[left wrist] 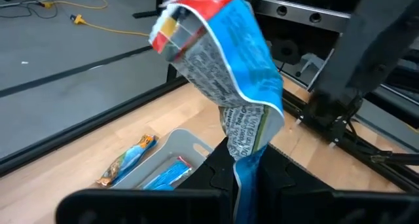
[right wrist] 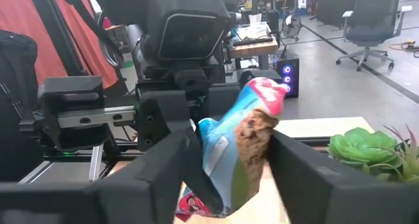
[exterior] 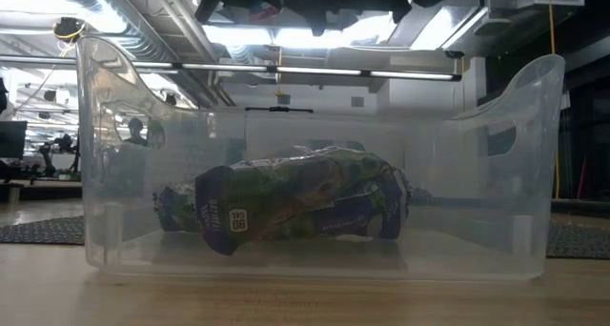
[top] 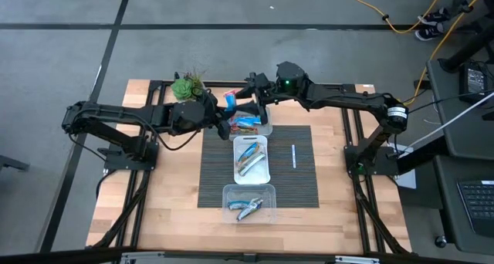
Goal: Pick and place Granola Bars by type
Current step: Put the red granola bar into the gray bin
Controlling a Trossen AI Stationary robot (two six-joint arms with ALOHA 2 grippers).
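Observation:
A blue packet with a red top [top: 230, 101] is held up over the table's far side, beside the far clear tub [top: 266, 130]. My left gripper [left wrist: 243, 175] is shut on its lower end. My right gripper [right wrist: 236, 168] is open and comes level from the right. Its two fingers stand on either side of the packet's upper part [right wrist: 245, 129]. Granola bars in blue and orange wrappers lie in the far tub [left wrist: 127, 160] and the middle tub [top: 248, 157], and bars in green and purple wrappers in the near tub [top: 248, 208]. My left gripper pinches the packet's narrow lower end [left wrist: 247, 152] between its two fingers, coming from the table's left and slanting a little down. The packet stands up above the fingers, crumpled and leaning, lifted clear of the table. My right gripper's fingers [right wrist: 298, 171] stand close against the packet's sides; I cannot tell whether they touch it.
A green plant [top: 187, 85] stands at the far left, close behind my left gripper. A thin white stick [top: 293, 156] lies on the dark mat [top: 212, 171] right of the middle tub. The low view looks through the near tub [exterior: 114, 221] at its bars [exterior: 295, 207].

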